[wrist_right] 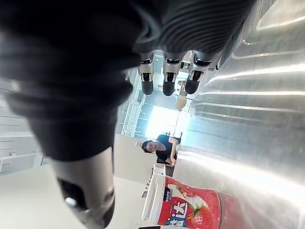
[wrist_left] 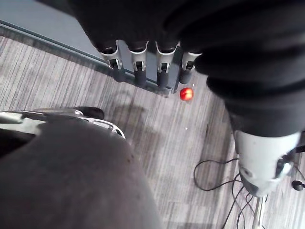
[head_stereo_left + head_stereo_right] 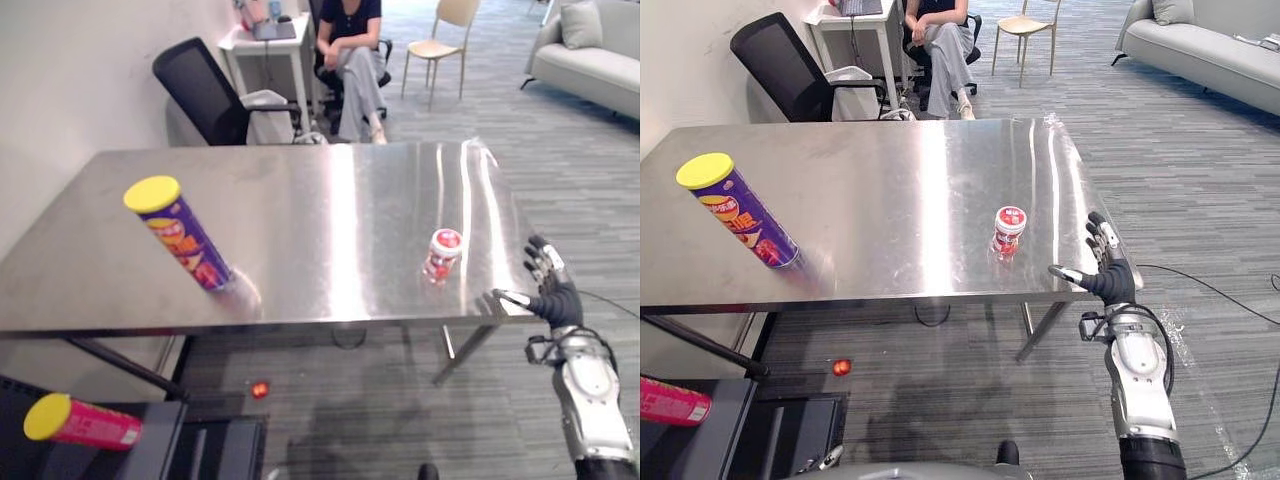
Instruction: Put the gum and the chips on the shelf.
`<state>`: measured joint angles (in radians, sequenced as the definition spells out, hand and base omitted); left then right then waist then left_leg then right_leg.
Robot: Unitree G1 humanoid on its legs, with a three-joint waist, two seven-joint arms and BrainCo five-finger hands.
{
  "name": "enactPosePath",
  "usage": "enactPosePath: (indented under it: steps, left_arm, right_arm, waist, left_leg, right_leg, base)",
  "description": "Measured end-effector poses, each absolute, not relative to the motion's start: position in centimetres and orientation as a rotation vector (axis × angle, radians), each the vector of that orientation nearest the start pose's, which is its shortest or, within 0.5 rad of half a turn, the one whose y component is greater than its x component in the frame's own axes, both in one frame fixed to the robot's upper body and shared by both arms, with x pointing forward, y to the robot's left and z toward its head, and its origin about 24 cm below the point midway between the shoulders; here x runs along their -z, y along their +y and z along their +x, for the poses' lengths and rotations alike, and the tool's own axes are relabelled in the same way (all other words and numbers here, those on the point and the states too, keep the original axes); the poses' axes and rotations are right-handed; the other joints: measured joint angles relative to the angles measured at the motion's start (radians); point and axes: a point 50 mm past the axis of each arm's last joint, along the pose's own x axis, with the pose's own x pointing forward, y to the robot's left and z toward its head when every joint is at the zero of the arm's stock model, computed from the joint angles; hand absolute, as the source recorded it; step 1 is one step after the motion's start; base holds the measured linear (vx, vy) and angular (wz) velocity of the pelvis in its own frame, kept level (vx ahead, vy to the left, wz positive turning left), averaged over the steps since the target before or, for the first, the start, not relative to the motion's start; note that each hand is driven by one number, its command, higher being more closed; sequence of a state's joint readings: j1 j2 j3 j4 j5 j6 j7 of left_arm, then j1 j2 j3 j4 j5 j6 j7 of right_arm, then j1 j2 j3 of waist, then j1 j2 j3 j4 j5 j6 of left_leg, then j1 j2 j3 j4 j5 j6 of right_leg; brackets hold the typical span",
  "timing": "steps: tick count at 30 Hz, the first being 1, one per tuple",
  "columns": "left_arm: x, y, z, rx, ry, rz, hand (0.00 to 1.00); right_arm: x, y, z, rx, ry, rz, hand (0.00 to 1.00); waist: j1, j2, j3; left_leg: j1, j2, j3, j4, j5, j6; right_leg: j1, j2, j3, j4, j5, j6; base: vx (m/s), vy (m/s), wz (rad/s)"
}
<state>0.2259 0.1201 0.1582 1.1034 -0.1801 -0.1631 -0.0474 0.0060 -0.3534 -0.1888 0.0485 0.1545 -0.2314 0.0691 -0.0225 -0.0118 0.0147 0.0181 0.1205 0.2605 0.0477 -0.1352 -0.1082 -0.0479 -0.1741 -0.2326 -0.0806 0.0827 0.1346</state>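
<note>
A purple chips can (image 3: 180,236) with a yellow lid stands upright on the left of the steel table (image 3: 330,190). The small white gum tub (image 3: 442,254) with a red lid stands near the table's front right. My right hand (image 3: 552,285) hovers at the table's front right corner, a little right of the gum, open with straight fingers (image 1: 167,78); the gum tub (image 1: 186,208) shows past them. My left hand (image 2: 143,64) hangs over the floor, fingers straight, holding nothing. A dark shelf (image 3: 165,440) sits low at the front left, with a pink can (image 3: 80,422) lying on it.
A person (image 3: 350,50) sits behind the table by a small white desk (image 3: 262,45). A black office chair (image 3: 210,95) stands at the table's far left edge. A beige chair (image 3: 440,40) and a sofa (image 3: 590,50) stand further back. A small red ball (image 3: 260,389) lies on the floor.
</note>
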Motion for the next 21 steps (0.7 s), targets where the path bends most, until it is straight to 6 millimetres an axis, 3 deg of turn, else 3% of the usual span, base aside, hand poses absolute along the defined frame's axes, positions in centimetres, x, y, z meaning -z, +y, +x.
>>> enactPosePath:
  steps: [12, 21]
  left_arm:
    - [16.4, 22.0, 3.7, -0.331, 1.114, -0.126, 0.00]
    - [16.4, 21.9, 4.2, -0.325, 1.103, -0.124, 0.00]
  right_arm:
    - [-7.5, -26.0, 27.1, 0.157, -0.174, -0.189, 0.00]
    - [-7.8, -25.0, 29.0, 0.127, -0.174, -0.176, 0.00]
  waist:
    - [0.025, -0.003, 0.002]
    - [0.031, -0.004, 0.038]
  left_leg:
    - [-0.015, -0.006, -0.030, -0.011, 0.013, 0.002]
    - [-0.016, -0.010, -0.049, -0.012, 0.017, 0.003]
  right_leg:
    - [0.005, -0.004, -0.032, -0.009, 0.002, 0.003]
    - [0.017, -0.007, -0.045, -0.013, 0.002, 0.002]
  base:
    - [0.00, -0.003, 0.08]
    - [-0.01, 0.001, 0.05]
